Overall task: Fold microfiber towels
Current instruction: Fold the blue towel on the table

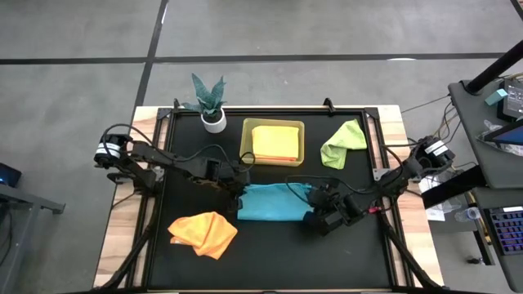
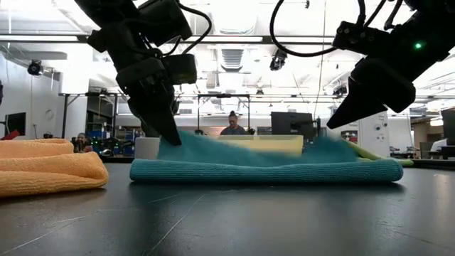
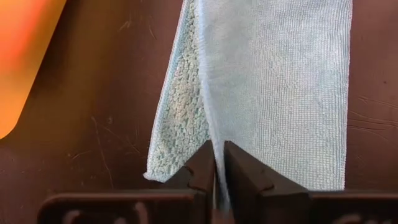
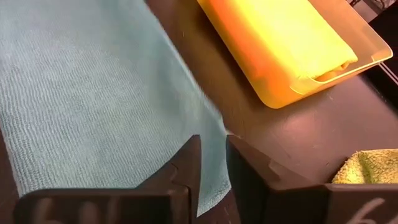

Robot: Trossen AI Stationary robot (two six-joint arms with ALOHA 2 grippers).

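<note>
- Teal towel (image 1: pixel 265 202) lies folded at the middle of the tabletop (image 1: pixel 270 257).
- Left tool (image 3: pixel 219 163): fingers nearly together, pinching the teal towel's left edge.
- Right tool (image 4: pixel 212 163): fingers slightly apart, the towel's right edge between them.
- Orange towel (image 1: pixel 204 233) crumpled near left; lime towel (image 1: pixel 343 144) far right.
- Yellow bin (image 1: pixel 274 141) far centre holds a folded orange-yellow towel (image 1: pixel 274 142).

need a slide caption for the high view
The left gripper pinches the teal towel mid-fold on the black mat.
</note>
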